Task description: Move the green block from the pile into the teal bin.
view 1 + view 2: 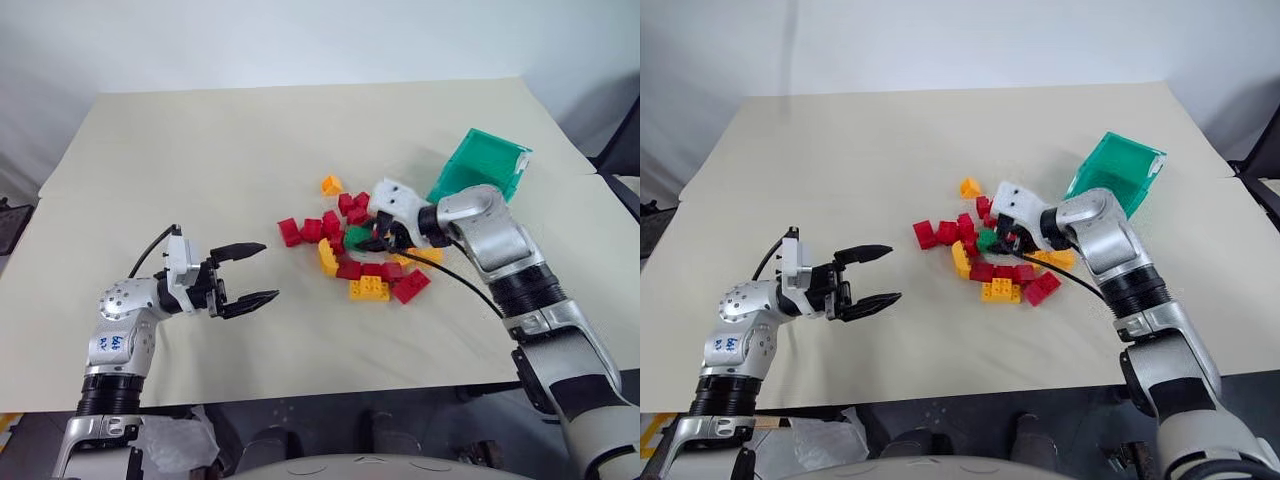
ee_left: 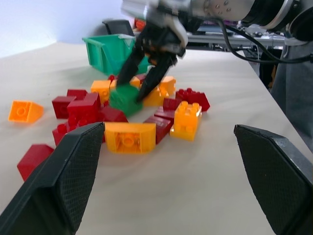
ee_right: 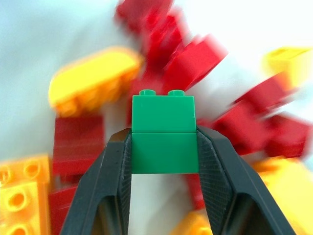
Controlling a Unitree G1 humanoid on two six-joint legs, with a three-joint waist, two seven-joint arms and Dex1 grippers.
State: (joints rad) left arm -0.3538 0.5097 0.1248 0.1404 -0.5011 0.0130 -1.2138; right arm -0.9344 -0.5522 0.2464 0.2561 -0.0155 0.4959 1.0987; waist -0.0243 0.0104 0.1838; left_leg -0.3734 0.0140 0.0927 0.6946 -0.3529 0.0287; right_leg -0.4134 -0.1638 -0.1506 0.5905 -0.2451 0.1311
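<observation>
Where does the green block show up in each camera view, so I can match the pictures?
Left eye view: green block mid-pile, at the right gripper.
Right eye view: in the pile, just left of the gripper's white housing.
Left wrist view: upper middle, pinched between two black fingers.
Right wrist view: centre, studs up, clamped on both sides.
Shared landmark: the teal bin, beyond the pile.

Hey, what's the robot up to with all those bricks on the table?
The right gripper has closed on the green block, holding it by its sides above the pile of red and yellow bricks. The teal bin sits just beyond that arm, upright, with no block in it yet. The left gripper hangs open off to the side.
</observation>
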